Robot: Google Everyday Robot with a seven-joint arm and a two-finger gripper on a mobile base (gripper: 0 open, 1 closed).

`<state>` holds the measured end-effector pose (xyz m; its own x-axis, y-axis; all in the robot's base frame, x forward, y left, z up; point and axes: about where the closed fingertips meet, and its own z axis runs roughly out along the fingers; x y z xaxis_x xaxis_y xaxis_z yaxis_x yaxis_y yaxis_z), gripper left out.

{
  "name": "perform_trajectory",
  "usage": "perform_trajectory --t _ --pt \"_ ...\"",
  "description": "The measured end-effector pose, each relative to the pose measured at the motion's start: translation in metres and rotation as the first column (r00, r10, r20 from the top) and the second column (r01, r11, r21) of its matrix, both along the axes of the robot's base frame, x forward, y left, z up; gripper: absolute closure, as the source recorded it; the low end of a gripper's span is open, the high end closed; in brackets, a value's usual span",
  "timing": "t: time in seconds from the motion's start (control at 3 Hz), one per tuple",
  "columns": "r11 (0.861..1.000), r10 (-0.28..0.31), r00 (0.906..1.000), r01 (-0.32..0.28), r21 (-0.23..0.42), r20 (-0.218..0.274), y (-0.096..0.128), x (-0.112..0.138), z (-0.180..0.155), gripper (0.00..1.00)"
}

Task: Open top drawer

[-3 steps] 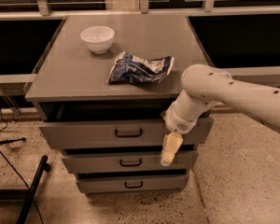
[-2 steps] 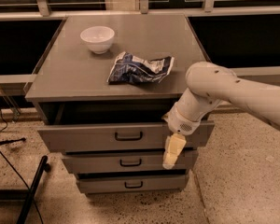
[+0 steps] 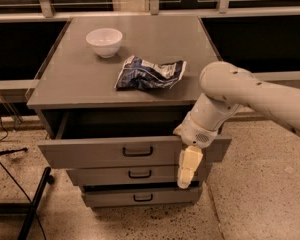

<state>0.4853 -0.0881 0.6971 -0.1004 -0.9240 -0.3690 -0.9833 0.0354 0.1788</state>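
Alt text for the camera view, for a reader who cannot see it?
The top drawer of a grey cabinet stands open, with the robot's hand hanging in front of its right end. A white bowl and a crumpled snack bag lie on top.

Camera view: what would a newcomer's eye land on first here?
The pale arm reaching in from the right, its hand hanging at the right end of the top drawer, which stands pulled out. Then the crumpled bag and white bowl on the cabinet top.
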Motion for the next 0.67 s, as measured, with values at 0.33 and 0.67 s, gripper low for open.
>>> perform_trajectory --t 0.33,0.67 --pt "1.000 0.009 0.9941 -0.012 -0.025 -0.108 -0.002 -0.019 0.001 0.00" --pt "0.999 0.010 0.9866 -0.016 -0.038 -0.163 -0.005 -0.029 0.003 0.00"
